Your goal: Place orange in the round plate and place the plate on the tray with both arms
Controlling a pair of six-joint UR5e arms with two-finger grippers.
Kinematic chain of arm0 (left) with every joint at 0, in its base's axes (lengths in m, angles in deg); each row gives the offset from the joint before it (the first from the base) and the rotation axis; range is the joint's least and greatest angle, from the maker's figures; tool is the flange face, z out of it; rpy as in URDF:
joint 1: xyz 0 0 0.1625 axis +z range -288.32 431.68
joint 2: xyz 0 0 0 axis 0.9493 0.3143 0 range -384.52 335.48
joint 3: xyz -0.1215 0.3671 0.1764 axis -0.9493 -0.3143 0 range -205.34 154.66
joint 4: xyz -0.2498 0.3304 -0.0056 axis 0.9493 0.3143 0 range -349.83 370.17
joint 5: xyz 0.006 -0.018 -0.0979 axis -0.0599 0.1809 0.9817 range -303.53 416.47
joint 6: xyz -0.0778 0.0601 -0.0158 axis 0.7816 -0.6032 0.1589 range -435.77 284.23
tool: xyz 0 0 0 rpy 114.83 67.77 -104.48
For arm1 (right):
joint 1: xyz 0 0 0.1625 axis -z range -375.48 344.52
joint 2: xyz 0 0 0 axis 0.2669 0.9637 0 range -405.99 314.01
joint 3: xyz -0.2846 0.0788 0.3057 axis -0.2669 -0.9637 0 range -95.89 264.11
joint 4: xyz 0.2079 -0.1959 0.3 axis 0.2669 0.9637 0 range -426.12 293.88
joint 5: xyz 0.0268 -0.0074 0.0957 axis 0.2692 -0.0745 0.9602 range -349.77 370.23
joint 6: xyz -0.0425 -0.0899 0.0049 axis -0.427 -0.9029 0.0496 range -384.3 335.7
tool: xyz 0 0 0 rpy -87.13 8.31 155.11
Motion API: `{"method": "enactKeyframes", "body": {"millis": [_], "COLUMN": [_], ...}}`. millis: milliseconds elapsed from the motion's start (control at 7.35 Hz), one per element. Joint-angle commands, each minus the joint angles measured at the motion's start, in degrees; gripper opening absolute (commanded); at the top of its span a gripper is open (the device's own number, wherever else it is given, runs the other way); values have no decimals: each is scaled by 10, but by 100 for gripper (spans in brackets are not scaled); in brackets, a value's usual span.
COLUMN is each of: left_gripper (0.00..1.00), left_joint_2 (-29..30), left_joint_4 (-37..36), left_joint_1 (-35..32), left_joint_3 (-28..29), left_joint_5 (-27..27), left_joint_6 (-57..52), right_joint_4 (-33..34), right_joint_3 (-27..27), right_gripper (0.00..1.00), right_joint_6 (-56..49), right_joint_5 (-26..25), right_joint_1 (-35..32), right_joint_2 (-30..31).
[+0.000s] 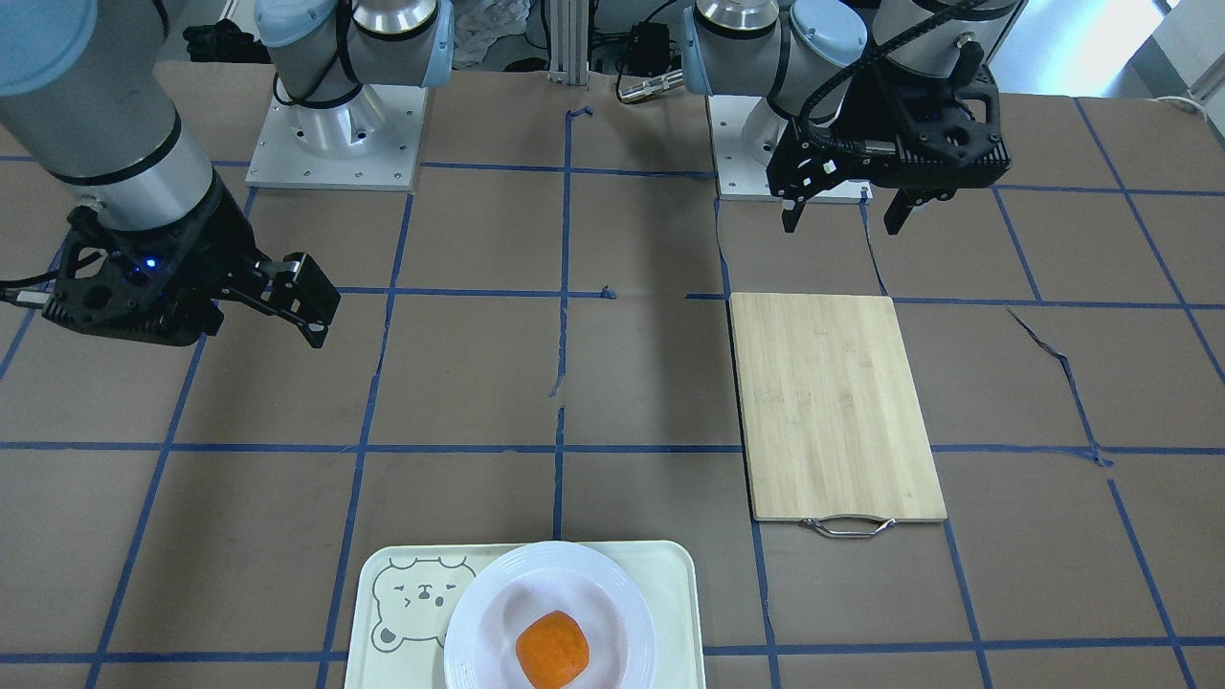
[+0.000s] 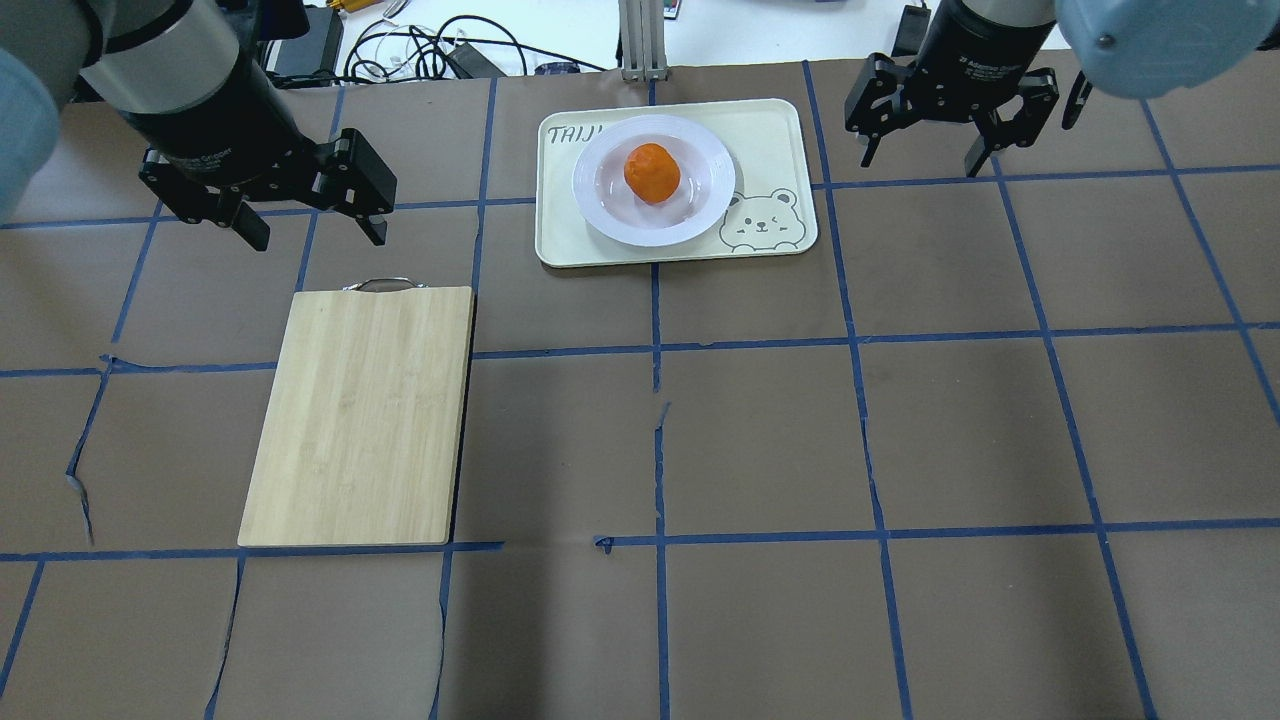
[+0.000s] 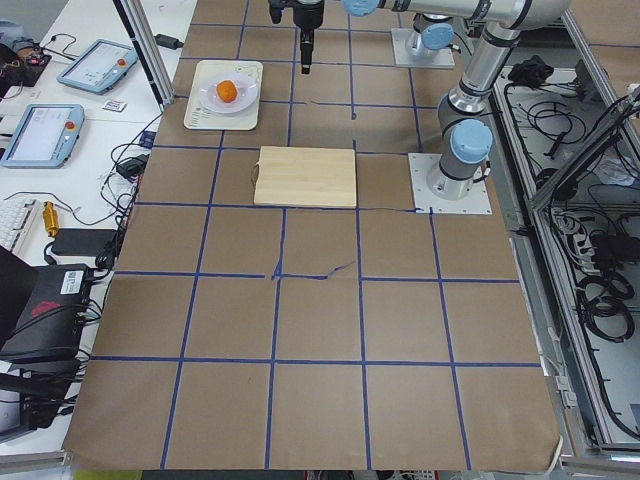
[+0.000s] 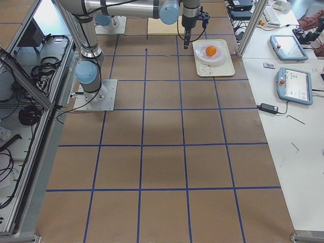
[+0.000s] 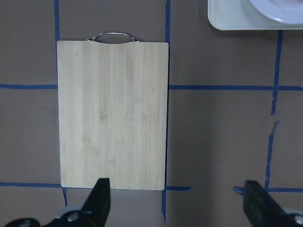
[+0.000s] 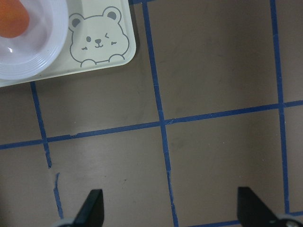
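The round plate (image 2: 592, 186) is glossy white and ceramic-looking, with a ridged rim; orange (image 2: 651, 172): matt, faintly dimpled skin; tray (image 2: 770, 140): smooth cream, low sheen, plastic-looking; cutting board (image 2: 360, 415): pale matt wood, grain visible; handle (image 5: 112, 34): bright metal; table top (image 2: 960, 430): matt brown, its blue tape lines broken in places.

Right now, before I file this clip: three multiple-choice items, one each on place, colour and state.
1. Where is the orange? A) on the bare table B) in the plate C) in a gripper
2. What colour is the plate? A) white B) blue C) black
3. How are the two grippers? A) both shut B) both open, empty C) one shut on the plate
Answers: 1 B, it sits in the plate's well. 2 A, it shows glossy white. 3 B, left gripper and right gripper show spread fingers, nothing between.
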Motion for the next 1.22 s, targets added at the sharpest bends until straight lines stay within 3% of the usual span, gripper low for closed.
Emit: {"method": "enactKeyframes", "body": {"millis": [0,680,1088], "left_gripper": [100,100,100], "left_joint_2": [0,0,0], "left_joint_4": [0,0,0], "left_joint_1": [0,1,1], "left_joint_3": [0,0,0], "left_joint_5": [0,0,-1], "left_joint_6": [0,0,0], "right_joint_4": [-5,-94,-93], "right_joint_3": [12,-5,-8], "right_gripper": [100,100,100], "right_joint_6": [-2,-36,-35], "right_joint_5": [-8,-3,-7], "right_joint_1": [0,-3,-3], "right_joint_2": [18,40,46]}}
